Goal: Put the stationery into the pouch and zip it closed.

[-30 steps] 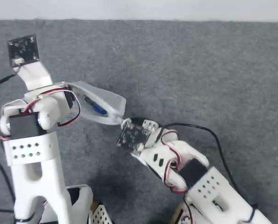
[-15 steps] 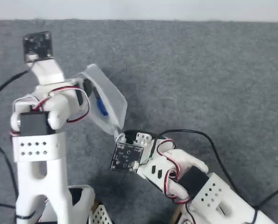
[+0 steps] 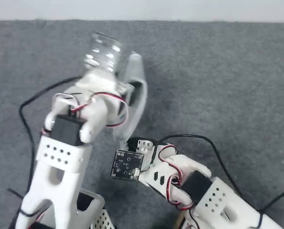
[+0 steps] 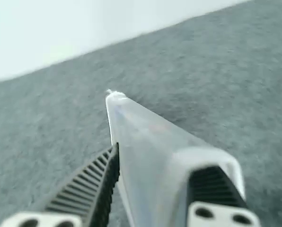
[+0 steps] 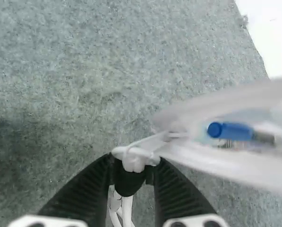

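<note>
The translucent pouch hangs off the grey mat, edge-on in the high view. My left gripper is part open at its upper part; in the left wrist view the pouch sits in the left gripper, between its black fingers. At the pouch's lower end my right gripper is shut on the white zipper pull. The right wrist view shows the right gripper with the pouch stretched from it and a blue pen inside.
Grey carpet-like mat covers the table, with a pale wall along its far edge. Cables trail from the right arm across the mat. The arms' bases stand at the near edge.
My left arm has swung right and away, lifting and turning the pouch from lying flat to standing edge-on. My right gripper has shifted slightly nearer, still holding the zipper pull.
</note>
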Tool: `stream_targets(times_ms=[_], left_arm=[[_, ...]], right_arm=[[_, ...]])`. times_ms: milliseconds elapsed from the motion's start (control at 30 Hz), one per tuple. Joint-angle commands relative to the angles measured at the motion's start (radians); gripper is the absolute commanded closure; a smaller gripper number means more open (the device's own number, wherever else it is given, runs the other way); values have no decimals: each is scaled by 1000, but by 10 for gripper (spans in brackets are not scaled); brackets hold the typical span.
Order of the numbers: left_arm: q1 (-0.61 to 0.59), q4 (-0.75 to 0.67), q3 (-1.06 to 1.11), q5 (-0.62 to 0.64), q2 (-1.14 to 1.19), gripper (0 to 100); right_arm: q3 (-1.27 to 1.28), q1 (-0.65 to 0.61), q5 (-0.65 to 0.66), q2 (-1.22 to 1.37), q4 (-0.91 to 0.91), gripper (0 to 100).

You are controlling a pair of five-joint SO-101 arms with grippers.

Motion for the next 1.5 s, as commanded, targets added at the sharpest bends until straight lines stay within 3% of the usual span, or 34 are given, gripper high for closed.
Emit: stream_targets(times_ms=[0, 367, 767, 1067, 1467], left_arm=[[40, -26, -25, -29, -8, 789], [9, 153, -208, -28, -9, 789], [12, 192, -265, -31, -11, 789], [8, 258, -392, -48, -11, 789], [8, 457, -499, -117, -11, 789]], right_arm=[[-17, -2, 12, -30, 4, 991], [-17, -1, 6, -30, -2, 991], [-23, 30, 3, -38, -5, 991], [41, 65, -48, -288, -4, 991], [75, 139, -52, -458, 39, 992]])
